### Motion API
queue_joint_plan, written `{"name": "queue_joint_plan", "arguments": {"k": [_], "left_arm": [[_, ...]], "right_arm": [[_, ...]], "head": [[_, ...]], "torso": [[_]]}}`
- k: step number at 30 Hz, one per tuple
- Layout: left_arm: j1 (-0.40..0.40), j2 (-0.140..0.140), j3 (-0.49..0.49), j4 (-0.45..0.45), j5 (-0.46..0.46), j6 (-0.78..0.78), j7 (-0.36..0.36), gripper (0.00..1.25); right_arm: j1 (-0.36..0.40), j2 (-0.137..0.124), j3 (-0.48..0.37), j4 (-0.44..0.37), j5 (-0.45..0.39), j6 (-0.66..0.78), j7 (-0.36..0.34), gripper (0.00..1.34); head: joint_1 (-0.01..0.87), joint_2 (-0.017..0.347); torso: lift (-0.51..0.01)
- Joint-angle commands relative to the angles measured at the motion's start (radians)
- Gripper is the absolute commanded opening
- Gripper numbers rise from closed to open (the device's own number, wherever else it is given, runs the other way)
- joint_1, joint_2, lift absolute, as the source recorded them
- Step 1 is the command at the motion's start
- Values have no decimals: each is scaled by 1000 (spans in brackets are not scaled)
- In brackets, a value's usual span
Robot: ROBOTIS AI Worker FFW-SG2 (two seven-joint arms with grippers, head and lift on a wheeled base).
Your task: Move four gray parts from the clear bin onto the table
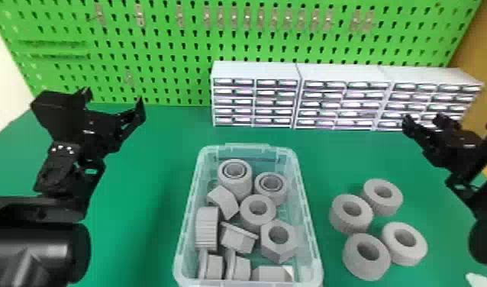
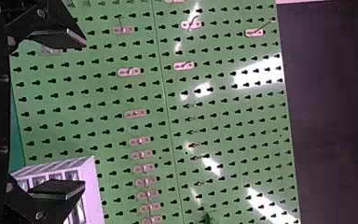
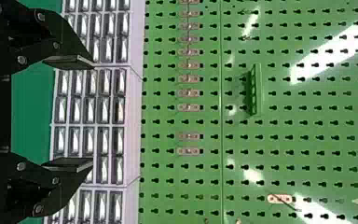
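Note:
My left gripper (image 1: pixel 115 101) is raised over the table's left side, well off the clear bin (image 1: pixel 309 229); in the left wrist view the left gripper (image 2: pixel 85 114) stands open, nothing between its fingers. Over the right side hangs my right gripper (image 1: pixel 424 120), and the right wrist view shows the right gripper (image 3: pixel 93 114) open and unladen. The bin holds several gray parts: two upright rings with inner sleeves, a plain ring (image 1: pixel 247 217), a hex nut (image 1: pixel 271 248) and flanged pieces. Right of the bin, a gray ring (image 1: pixel 393 204) and three others like it lie on the table, holes facing up.
White drawer cabinets (image 1: pixel 254 70) stand along the back of the green table (image 1: pixel 139 229), before a green pegboard (image 1: pixel 170 72) with small metal hooks. A small pale object (image 1: pixel 479 280) lies at the lower right corner.

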Motion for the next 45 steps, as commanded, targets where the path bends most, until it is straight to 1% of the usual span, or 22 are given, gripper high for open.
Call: {"name": "queue_joint_plan", "arguments": {"k": [1,45], "left_arm": [[1,0,1,0,0,0,0,1042],[-2,0,-2,0,0,0,0,1040]], "right_arm": [[1,-2,2,0,-1,0,0,816],[3,1,2,0,-5,0,-3,816]], "head": [[678,34],[678,34]], "torso": [[-50],[-50]]}}
